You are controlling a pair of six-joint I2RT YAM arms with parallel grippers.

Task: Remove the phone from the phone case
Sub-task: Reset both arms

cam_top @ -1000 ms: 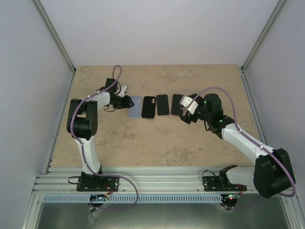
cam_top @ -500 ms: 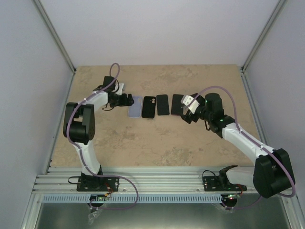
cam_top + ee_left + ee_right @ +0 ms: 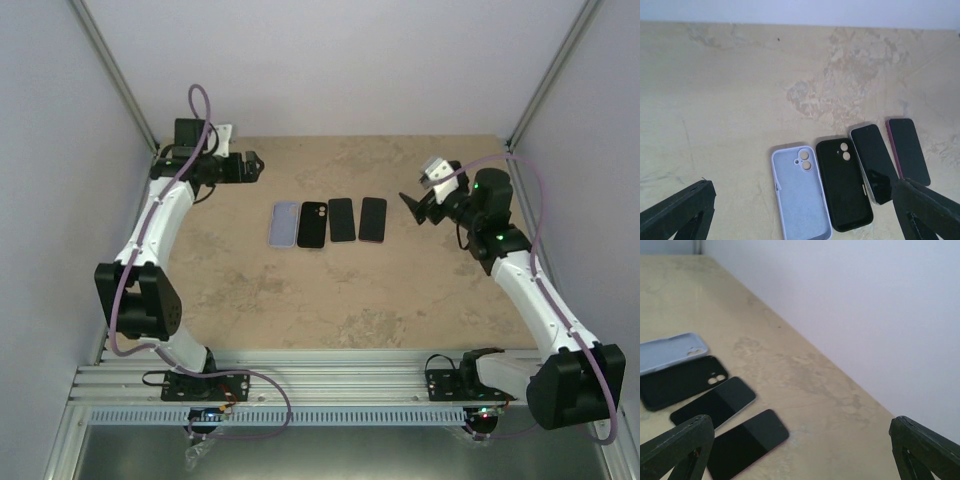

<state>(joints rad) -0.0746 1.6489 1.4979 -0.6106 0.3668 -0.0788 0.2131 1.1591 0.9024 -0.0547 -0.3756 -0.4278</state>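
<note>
Four things lie in a row mid-table. From the left: an empty lavender phone case (image 3: 284,224) (image 3: 801,195), an empty black phone case (image 3: 313,224) (image 3: 844,187), a silver-edged phone (image 3: 342,219) (image 3: 873,162) and a red-edged phone (image 3: 373,219) (image 3: 747,442), both screen up. My left gripper (image 3: 250,165) (image 3: 802,200) hangs open and empty at the back left, well away from the lavender case. To the right of the row, my right gripper (image 3: 412,205) (image 3: 799,425) is open, empty and apart from the red-edged phone.
The back wall (image 3: 330,70) stands close behind the row. Side walls with metal posts (image 3: 115,80) close in the table on the left and right. The arms' bases sit on the rail (image 3: 330,385) at the near edge.
My left gripper opened and swung from the lavender case to the back left corner. My right gripper drew back to the right, away from the red-edged phone.
</note>
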